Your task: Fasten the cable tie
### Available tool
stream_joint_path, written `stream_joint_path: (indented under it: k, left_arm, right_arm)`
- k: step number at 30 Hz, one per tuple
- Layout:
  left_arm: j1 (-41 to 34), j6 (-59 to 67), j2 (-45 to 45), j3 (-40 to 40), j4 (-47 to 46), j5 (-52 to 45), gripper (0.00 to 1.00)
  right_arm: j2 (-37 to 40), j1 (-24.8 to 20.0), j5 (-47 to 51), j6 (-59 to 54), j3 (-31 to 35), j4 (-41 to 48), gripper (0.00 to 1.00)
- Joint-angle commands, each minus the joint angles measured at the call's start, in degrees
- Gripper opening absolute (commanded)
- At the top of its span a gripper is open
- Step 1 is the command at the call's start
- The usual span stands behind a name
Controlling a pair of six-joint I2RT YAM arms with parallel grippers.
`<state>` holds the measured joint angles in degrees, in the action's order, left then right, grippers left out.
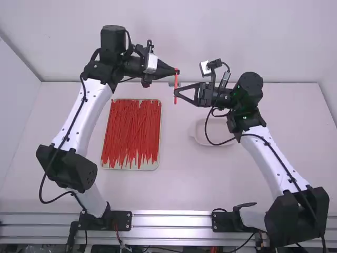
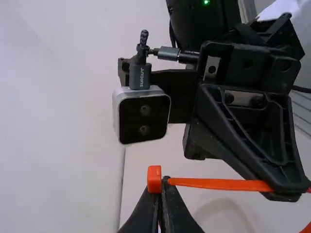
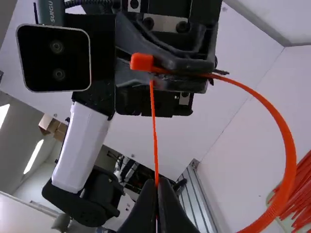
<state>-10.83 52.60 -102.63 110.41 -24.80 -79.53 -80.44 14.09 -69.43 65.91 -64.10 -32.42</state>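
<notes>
A white tabletop (image 1: 184, 174) lies under plain white walls. On its left half sits a flat tray (image 1: 150, 167) heaped with loose red ties (image 1: 131, 132), all lying roughly near to far.

Above the far edge of the tray, the left end effector (image 1: 174, 70) hangs in the air. Its fingers are pressed together on the orange-red cable tie (image 1: 175, 81), pinching the strap right beside the square head (image 2: 154, 177).

The cable tie is held clear of the tabletop, between the two arms and over the far middle of the surface. A straight length of it runs from the head to the right end effector (image 1: 176, 98), which is just on the near side of the left one. Its fingers are closed on that thin strap. In the right wrist view another stretch of the strap bows out in a wide curve (image 3: 284, 131). Whether the tail has passed through the head is hard to make out.

Further right, a shallow white dish (image 1: 197, 132) rests on the tabletop, partly covered by the right arm.
</notes>
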Motion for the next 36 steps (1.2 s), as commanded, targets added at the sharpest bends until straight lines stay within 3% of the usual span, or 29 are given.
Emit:
stream_joint_path:
  k: [1,36]
  left_arm:
    - [-0.74,1.25,0.52,0.52,0.20,-1.92,0.02]
    - [-0.85,5.77,0.52,0.52,-4.04,0.61,0.02]
  right_arm:
    - [0.28,0.17,0.13,0.09,0.81,-0.31,0.00]
    - [0.28,0.09,2.05,-1.38,0.79,-0.55,0.00]
